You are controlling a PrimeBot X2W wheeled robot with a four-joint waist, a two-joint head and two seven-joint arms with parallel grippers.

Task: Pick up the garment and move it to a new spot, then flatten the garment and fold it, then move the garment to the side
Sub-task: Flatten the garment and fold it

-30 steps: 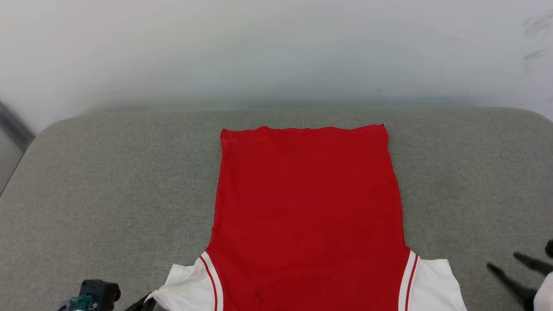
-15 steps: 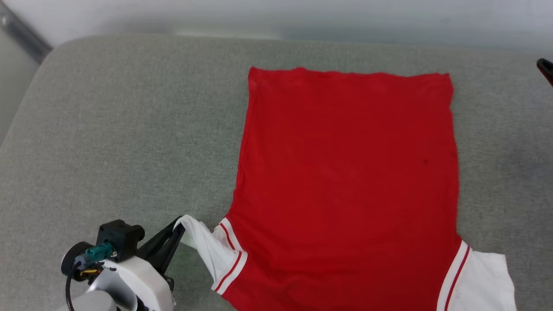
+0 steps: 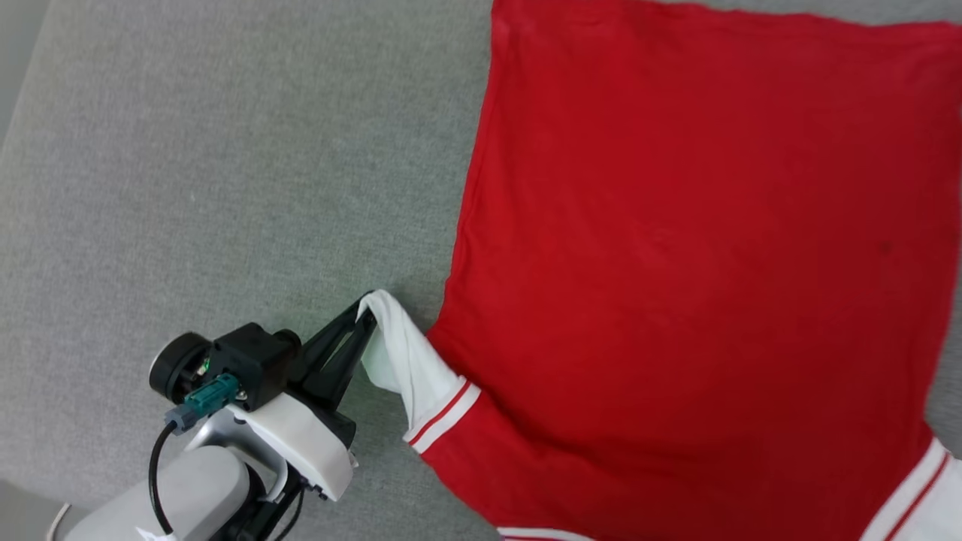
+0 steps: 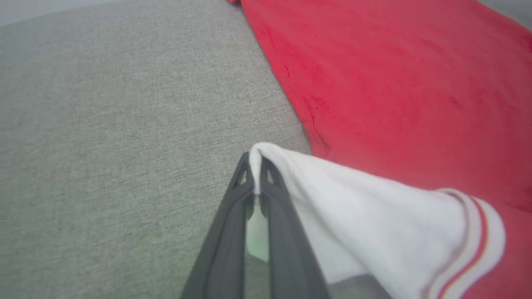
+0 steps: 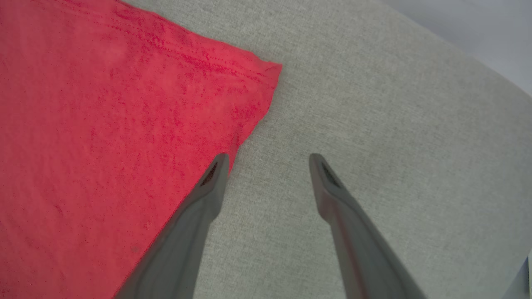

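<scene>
Fingers [image 4: 272, 187] on your left gripper [image 3: 366, 312] are pressed together on the edge of the white sleeve [image 4: 353, 195], a thin fold of cloth nipped right at the tips. The sleeve lifts off the grey cushion [image 3: 188, 188] in a tented ridge, its striped trim [image 4: 478, 232] running back into the red body. The garment [image 3: 676, 263] lies spread, plain red side up, on the cushion just right of that gripper. By my read, you're folding this sleeve in over the body. So carry it low and across toward the red panel, not upward; the pinch looks shallow, and a hard tug could slip it or drag the side edge into wrinkles. Lay the white flat on the red, use the striped trim as your crease line, then let go. Over on the other side, your right gripper [image 5: 269, 160] hangs with its fingers [image 5: 210, 187] spread wide, holding nothing, one tip over the red edge just short of the hem corner [image 5: 268, 70]. It looks well placed to pin that edge if the cloth creeps. Now the blind spots: the head view cuts off the collar end and most of the right sleeve [image 3: 948, 503], whatever is on the underside is hidden, and how deep the cloth runs between the left fingers is hard to judge.
</scene>
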